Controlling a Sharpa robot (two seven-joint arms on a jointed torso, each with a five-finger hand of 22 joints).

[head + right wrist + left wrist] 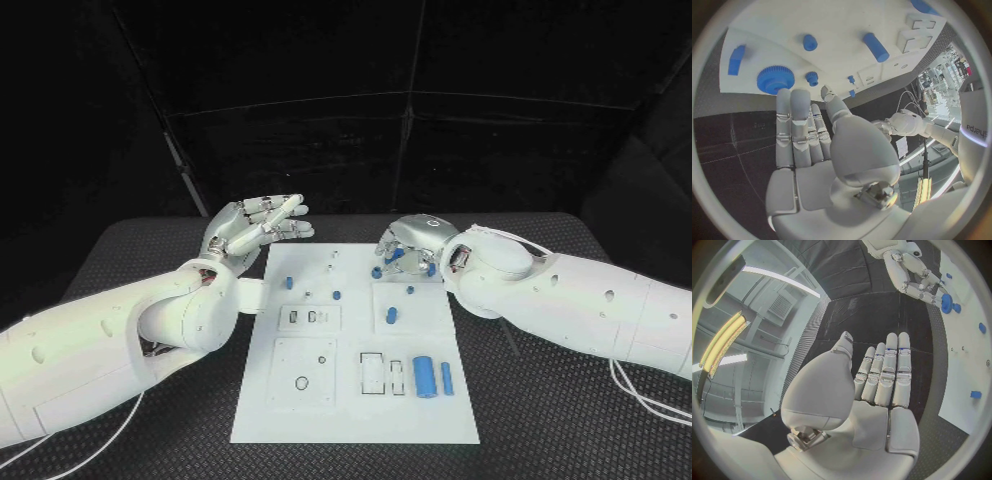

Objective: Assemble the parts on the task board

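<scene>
While two hands hover, one board

The task board is a smooth, matt white plate that looks like plastic. The parts near the right hand, among them a toothed blue gear, have a smooth plastic look with a slight sheen. Both hands, the left hand too, wear glossy silver-white shells over jointed metal-looking fingers. The worktop is black, matt, finely textured.

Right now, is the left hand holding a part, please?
No, it is open: the left hand has straight fingers with nothing between them, raised beside the task board.
</scene>
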